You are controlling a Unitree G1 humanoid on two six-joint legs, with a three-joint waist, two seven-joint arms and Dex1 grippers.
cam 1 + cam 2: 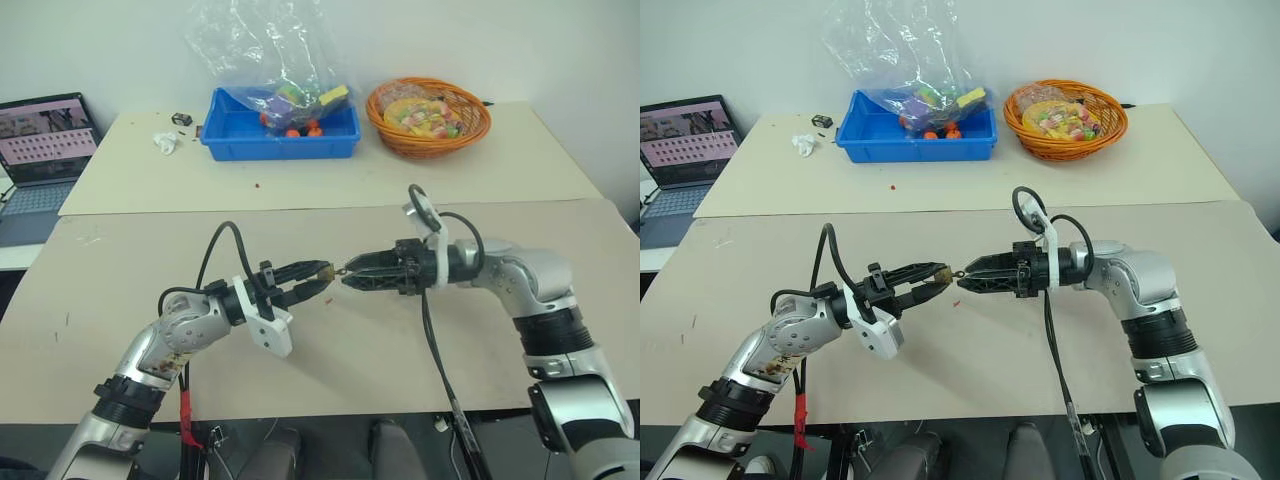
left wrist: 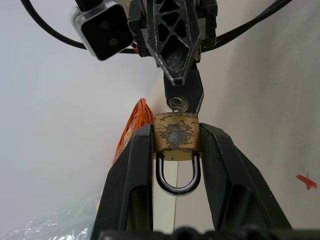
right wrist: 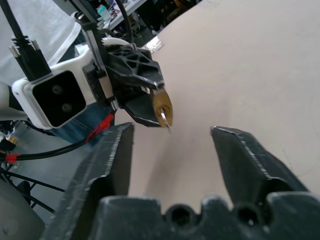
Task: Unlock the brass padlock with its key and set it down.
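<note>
The brass padlock is clamped between the two fingers of my left gripper, which holds it above the near table. Its silvery shackle points back toward the left wrist. The key sticks out of the padlock's far end, toward my right gripper, which faces it tip to tip from the right. In the right wrist view, the right fingers stand apart on either side of the key without touching it.
On the far table stand a blue bin with toys and a clear bag, an orange basket, a crumpled white scrap and a small black object. A laptop sits far left. Cables loop off both wrists.
</note>
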